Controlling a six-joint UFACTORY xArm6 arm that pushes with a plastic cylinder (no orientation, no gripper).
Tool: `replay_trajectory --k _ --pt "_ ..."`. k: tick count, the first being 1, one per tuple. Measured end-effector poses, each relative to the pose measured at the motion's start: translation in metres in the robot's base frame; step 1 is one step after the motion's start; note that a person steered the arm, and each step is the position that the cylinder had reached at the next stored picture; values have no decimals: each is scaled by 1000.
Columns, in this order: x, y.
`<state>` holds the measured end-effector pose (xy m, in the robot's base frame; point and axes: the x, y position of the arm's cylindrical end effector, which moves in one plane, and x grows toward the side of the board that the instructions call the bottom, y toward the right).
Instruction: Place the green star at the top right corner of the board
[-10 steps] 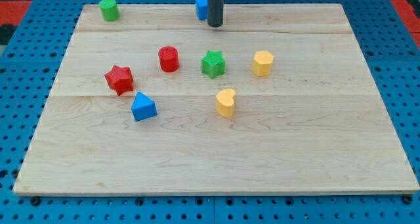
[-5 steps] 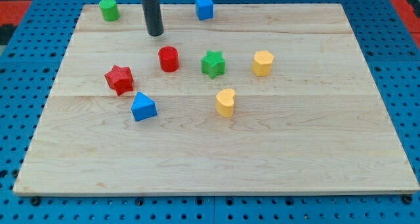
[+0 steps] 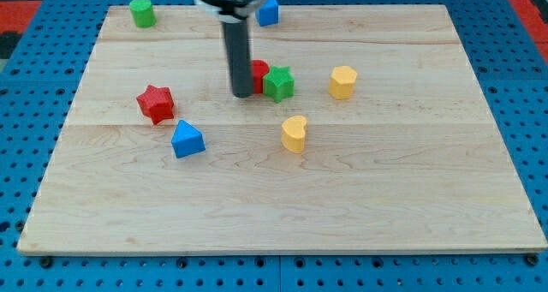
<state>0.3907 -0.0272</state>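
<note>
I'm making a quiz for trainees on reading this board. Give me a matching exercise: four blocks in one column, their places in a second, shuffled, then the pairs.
Blocks:
1. green star
2. green cylinder
3. blue cube
4. yellow heart

Places:
A. near the view's top left corner of the board
B. nearest the view's bottom of the four
C. beside the red cylinder, right of my tip
D. at the view's top edge, behind the rod

Pairs: 1-C, 2-A, 3-D, 4-B

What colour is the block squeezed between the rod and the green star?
Red: the red block, partly hidden behind my tip, touches the green star. Camera view.
</note>
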Motion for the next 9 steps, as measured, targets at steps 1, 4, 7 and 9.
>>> replay_trajectory --k 1,4,7,9 --pt "-20 38" --pt "-133 167" --pt "-154 239" --pt "-155 268"
